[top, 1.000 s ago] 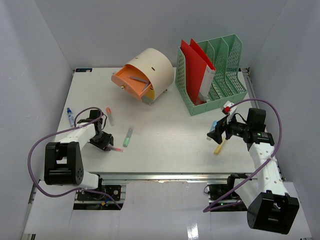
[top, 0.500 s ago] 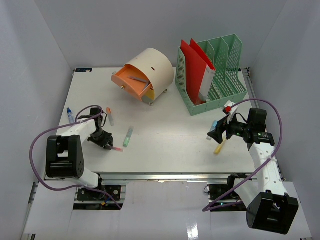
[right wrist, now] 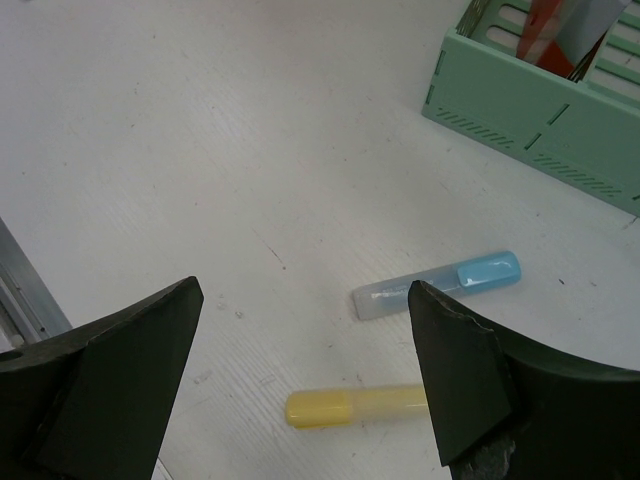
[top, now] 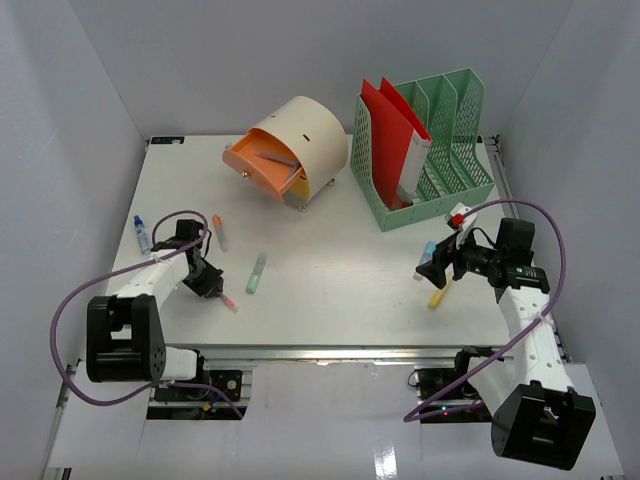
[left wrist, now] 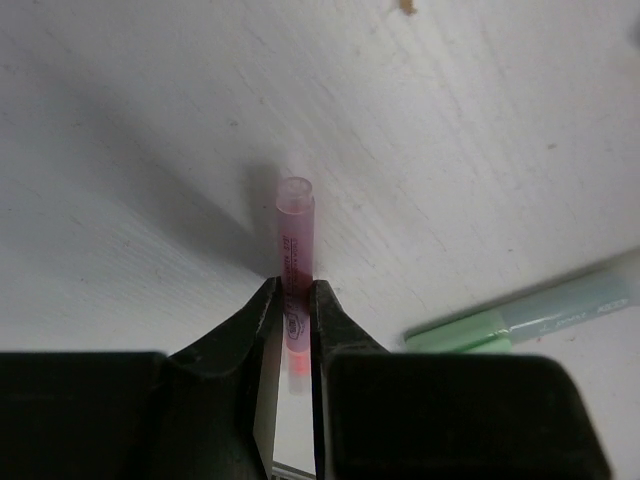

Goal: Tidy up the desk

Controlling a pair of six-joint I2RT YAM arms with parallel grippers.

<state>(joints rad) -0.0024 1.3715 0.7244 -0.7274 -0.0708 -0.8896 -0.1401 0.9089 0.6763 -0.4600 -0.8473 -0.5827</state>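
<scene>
The desk [top: 340,260] is a white tabletop with an aluminium rail along its front edge. My left gripper [top: 206,281] is low at the front left, shut on a pink highlighter [top: 229,301]. In the left wrist view the gripper [left wrist: 291,295] pinches the pink highlighter [left wrist: 295,235], whose capped end sticks out ahead over the desk. My right gripper [top: 438,266] is open and empty, hovering above a blue highlighter [right wrist: 440,285] and a yellow highlighter [right wrist: 350,405]. In the right wrist view the gripper [right wrist: 305,330] has its jaws wide apart.
A green highlighter [top: 256,272] lies right of the left gripper and also shows in the left wrist view [left wrist: 530,315]. An orange marker [top: 219,232] and a blue-capped bottle [top: 141,233] lie at the left. An orange drawer organizer [top: 290,150] and a green file rack [top: 425,150] with red folders stand at the back.
The left arm has shifted its pose slightly and the pink highlighter in its jaws has turned a little toward the front edge. The right arm has barely moved.
</scene>
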